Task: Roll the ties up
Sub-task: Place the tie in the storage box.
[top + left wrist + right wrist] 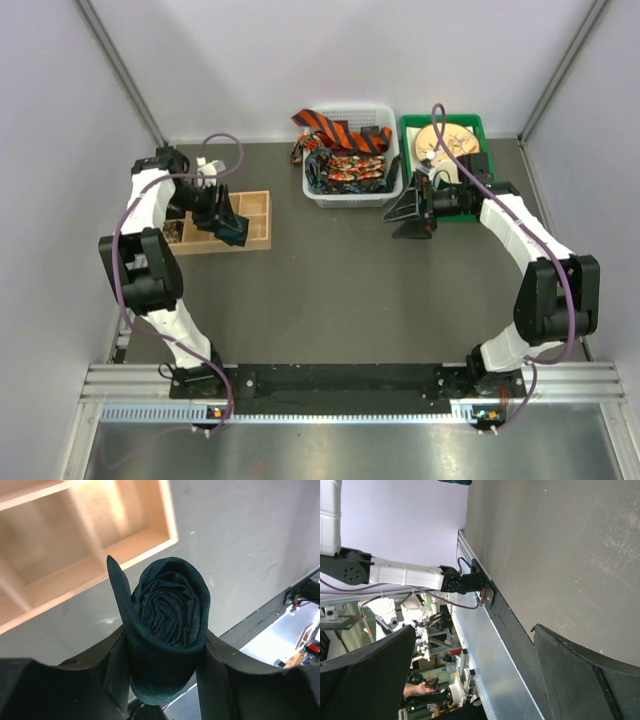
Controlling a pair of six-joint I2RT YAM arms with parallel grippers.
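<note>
Left claw (165, 647) grips the rolled teal tie (170, 605) near the wooden tray (150, 540); right claw (475, 660) stands wide, empty. Risk: the loose tail end may let the roll unwind on release.

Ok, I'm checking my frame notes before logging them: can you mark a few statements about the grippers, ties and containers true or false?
1. The left gripper is shut on a rolled dark teal tie. True.
2. The right gripper holds a striped tie. False: its jaws stand open and empty.
3. The white basket is empty. False: patterned ties lie in it, and the orange-and-black striped tie drapes over its far rim.
4. In the top view, the wooden box stands left of the basket. True.
</note>
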